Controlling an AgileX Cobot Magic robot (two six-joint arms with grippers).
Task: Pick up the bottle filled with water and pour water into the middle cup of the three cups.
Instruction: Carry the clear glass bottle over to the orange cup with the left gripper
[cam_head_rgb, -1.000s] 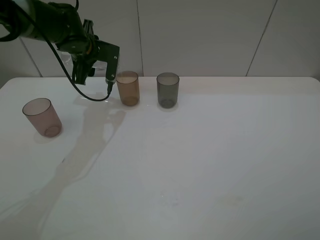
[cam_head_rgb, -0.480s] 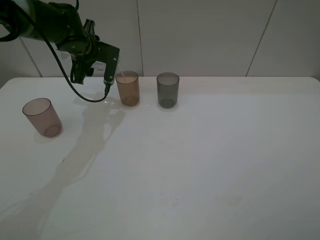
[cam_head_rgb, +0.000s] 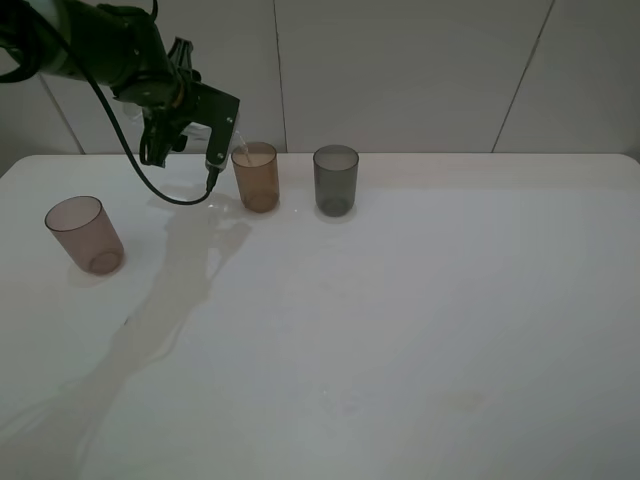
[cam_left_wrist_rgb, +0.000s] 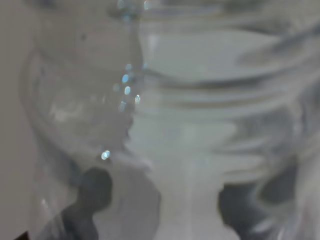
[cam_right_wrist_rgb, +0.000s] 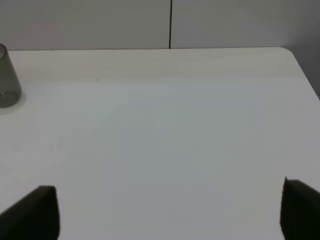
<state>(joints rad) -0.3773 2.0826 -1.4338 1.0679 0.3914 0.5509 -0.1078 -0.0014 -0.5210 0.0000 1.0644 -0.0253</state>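
While it hangs tipped in the air over the far edge of the white worktop (cam_head_rgb: 420, 320), left of the middle, the small clear colourless plastic bottle (cam_left_wrist_rgb: 200, 115) is clamped between the left jaws. Its threaded neck leans toward the translucent amber-orange plastic tumbler (cam_head_rgb: 256, 176), with the mouth just above and beside that tumbler's rim. A thin pale streak (cam_head_rgb: 240, 152) runs from the mouth down to the rim. In the left wrist view the bottle is blurred and fills the frame, and a dark shape shows through its clear wall on either side.

The amber tumbler stands upright near the far edge. A dark smoky grey tumbler (cam_head_rgb: 335, 180) stands near it toward the middle, not touching. A pinkish-brown tumbler (cam_head_rgb: 84, 235) stands well apart by the left edge. A black cable (cam_head_rgb: 150, 185) loops beneath the left arm.

The right jaws are spread wide and hold nothing, over bare worktop toward the far right corner.
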